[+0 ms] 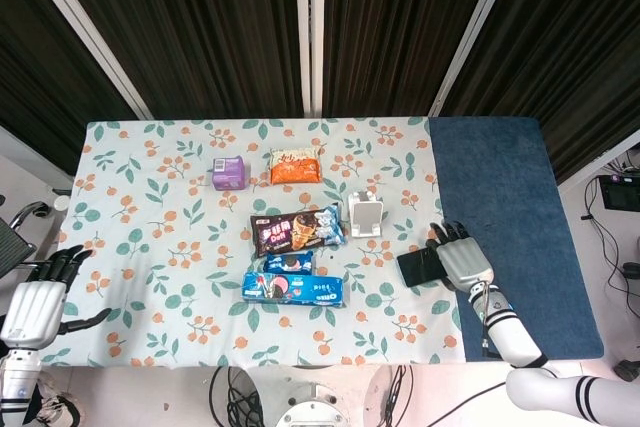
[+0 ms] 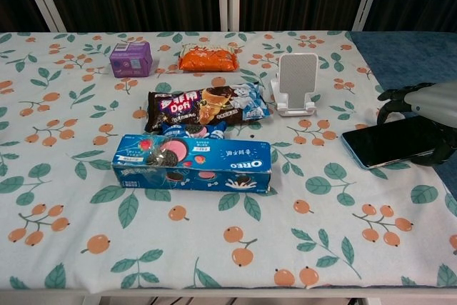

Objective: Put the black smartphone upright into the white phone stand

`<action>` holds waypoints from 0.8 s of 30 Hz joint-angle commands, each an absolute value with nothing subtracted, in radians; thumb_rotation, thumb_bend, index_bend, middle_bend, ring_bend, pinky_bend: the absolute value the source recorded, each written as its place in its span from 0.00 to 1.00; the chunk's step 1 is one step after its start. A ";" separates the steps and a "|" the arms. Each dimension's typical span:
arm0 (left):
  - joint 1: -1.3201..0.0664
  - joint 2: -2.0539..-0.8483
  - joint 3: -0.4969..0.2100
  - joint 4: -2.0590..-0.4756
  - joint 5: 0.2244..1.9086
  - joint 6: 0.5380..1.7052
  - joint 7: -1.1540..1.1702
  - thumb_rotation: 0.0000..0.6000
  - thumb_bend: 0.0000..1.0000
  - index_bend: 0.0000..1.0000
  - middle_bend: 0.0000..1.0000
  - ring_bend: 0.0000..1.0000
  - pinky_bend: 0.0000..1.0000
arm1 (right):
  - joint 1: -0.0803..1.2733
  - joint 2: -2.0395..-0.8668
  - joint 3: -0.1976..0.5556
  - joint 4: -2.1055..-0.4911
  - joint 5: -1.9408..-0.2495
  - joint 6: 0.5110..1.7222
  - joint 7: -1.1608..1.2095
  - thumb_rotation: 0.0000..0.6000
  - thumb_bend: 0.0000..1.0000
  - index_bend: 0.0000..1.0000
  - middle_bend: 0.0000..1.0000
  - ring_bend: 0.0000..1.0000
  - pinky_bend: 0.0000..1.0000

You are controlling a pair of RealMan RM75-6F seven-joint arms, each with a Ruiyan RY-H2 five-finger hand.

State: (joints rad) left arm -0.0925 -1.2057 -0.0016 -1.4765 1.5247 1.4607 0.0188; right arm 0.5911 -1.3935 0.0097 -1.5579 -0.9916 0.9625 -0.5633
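Note:
The black smartphone lies flat near the tablecloth's right edge, screen up. My right hand covers its right end, fingers curled over the far edge and thumb on the near edge, gripping it. The white phone stand stands empty, to the left of the phone and farther back. My left hand hangs off the table's left front corner, fingers apart and holding nothing; it does not show in the chest view.
A Defi snack pack, a small Oreo pack and a blue Oreo box lie mid-table. A purple box and an orange bag sit farther back. A blue mat covers the table's right end.

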 commanded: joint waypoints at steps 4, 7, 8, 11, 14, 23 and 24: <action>-0.091 -1.205 -0.001 -1.476 1.523 1.459 0.017 0.68 0.10 0.14 0.11 0.11 0.24 | 0.579 -1.394 0.008 -1.539 -1.056 0.969 -0.502 1.00 0.22 0.59 0.29 0.00 0.00; -0.091 -1.205 -0.001 -1.477 1.523 1.459 0.016 0.68 0.09 0.14 0.11 0.11 0.24 | 0.576 -1.392 0.008 -1.533 -1.073 0.969 -0.484 1.00 0.23 0.60 0.33 0.00 0.00; -0.091 -1.204 -0.001 -1.477 1.523 1.459 0.017 0.68 0.09 0.14 0.11 0.11 0.24 | 0.575 -1.392 0.008 -1.531 -1.078 0.970 -0.479 1.00 0.23 0.61 0.34 0.01 0.00; -0.092 -1.204 -0.001 -1.478 1.523 1.459 0.017 0.69 0.09 0.14 0.11 0.11 0.24 | 0.570 -1.393 0.010 -1.526 -1.095 0.978 -0.465 1.00 0.24 0.62 0.40 0.07 0.00; -0.092 -1.204 -0.001 -1.479 1.523 1.457 0.017 0.71 0.09 0.14 0.11 0.11 0.24 | 0.564 -1.394 0.012 -1.520 -1.119 0.987 -0.444 1.00 0.25 0.63 0.44 0.20 0.00; -0.093 -1.202 0.000 -1.485 1.520 1.452 0.021 0.72 0.09 0.14 0.11 0.11 0.24 | 0.554 -1.392 0.014 -1.501 -1.170 0.992 -0.395 1.00 0.31 0.65 0.47 0.41 0.00; -0.093 -1.202 0.000 -1.485 1.520 1.452 0.022 0.72 0.10 0.14 0.11 0.11 0.24 | 0.553 -1.391 0.014 -1.500 -1.174 0.993 -0.392 1.00 0.31 0.65 0.47 0.41 0.00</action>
